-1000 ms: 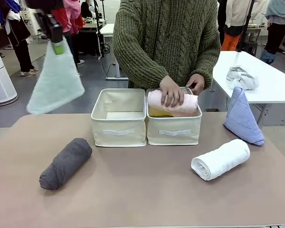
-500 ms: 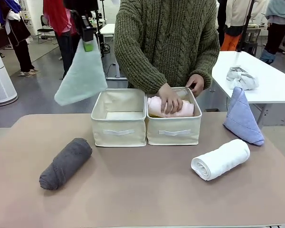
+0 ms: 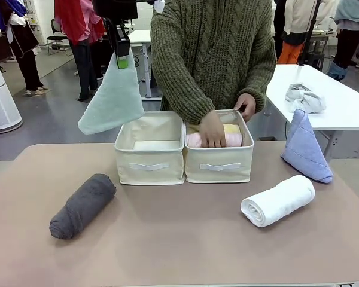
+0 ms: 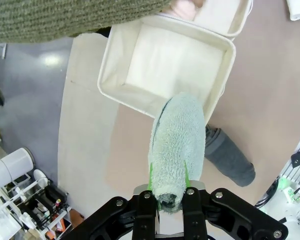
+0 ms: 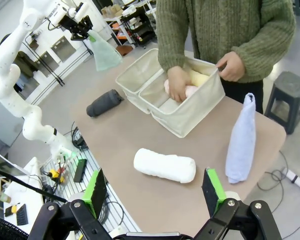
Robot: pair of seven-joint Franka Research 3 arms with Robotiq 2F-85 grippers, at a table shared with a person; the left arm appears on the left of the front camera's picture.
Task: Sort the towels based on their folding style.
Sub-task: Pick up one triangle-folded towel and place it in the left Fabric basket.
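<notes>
Near the table's (image 3: 179, 251) front edge lie a dark grey roll (image 3: 82, 205), left, and a white roll (image 3: 278, 200), right; a light blue cone (image 3: 305, 149) stands at the right edge; that makes four terry rolls, two cones and two bins; the right bin (image 3: 219, 164) holds a pink roll (image 3: 194, 140) and a yellow roll (image 3: 231, 128) under a person's hand (image 3: 212, 128); the left gripper (image 3: 122, 60), clamped on its tip, hangs a pale teal cone (image 3: 112, 98) above the left bin (image 3: 149, 156); the right gripper (image 5: 154, 191) gapes wide, empty.

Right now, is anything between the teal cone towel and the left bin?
Nothing visible. The left gripper holds the pale teal cone towel over the rim of the cream fabric bin; the person's hand is in the neighbouring bin.
</notes>
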